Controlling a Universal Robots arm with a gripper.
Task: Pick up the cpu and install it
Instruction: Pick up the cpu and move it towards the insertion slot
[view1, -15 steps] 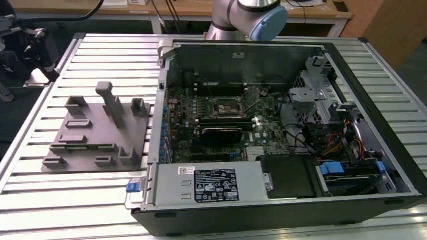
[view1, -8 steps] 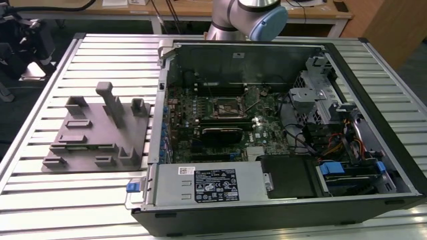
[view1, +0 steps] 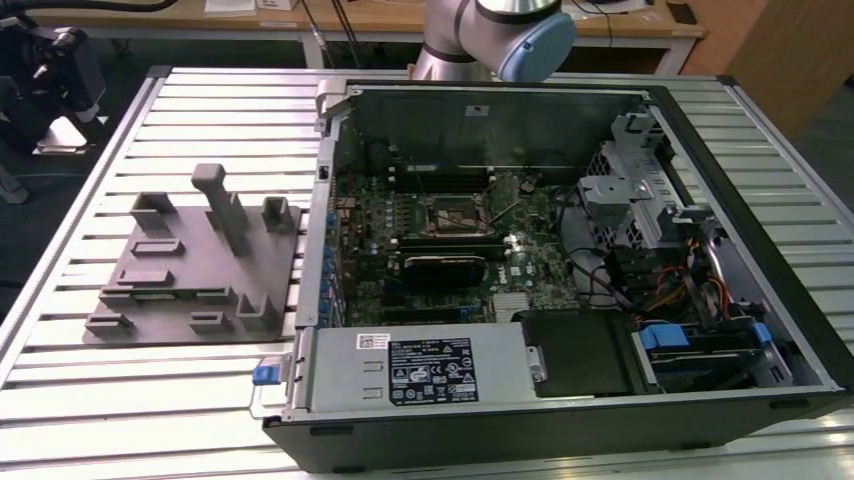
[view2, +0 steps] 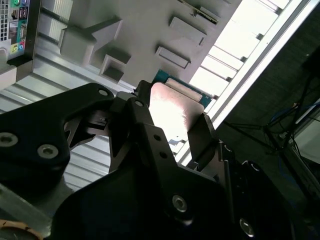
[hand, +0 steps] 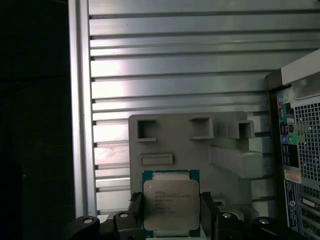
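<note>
Cpu: the cpu (hand: 171, 202) is being held in the gripper (hand: 171, 207), showing in front of the edge of the grey fixture (hand: 180, 150), with the slatted counter (hand: 175, 75) beyond.
Facing: its silvery plate is turning square-on to the first wrist view, with the green rim peeking out all round. In the second wrist view it is catching the light edge-on.
Long axis: it is near-square. The slightly longer sides are the two being gripped, so the long axis is running along the fingers, out toward the fixture.
Fingers: the fingers (hand: 207, 210) are pinching the cpu, one dark pad pressing on each opposite edge.
Beside it: the computer case (hand: 305, 130) is standing just beside the fixture, showing its port panel and vent grille to the first wrist view.
Exterior view: the case is lying open on the counter on the exterior view's right of the fixture, and the arm (view1: 501, 35) is rising behind its far wall.
Inside the case: the motherboard (view1: 534, 250) is lying flat with the square socket (view1: 458, 213) near its middle.
Crowding the socket: a black finned block (view1: 447, 268) is sitting just beside it, the case walls are ringing the board, and cables and a drive cage (view1: 627, 190) are packing the exterior view's right.
On the fixture: a tall post (view1: 216, 200) and low blocks are sticking up from it.
</note>
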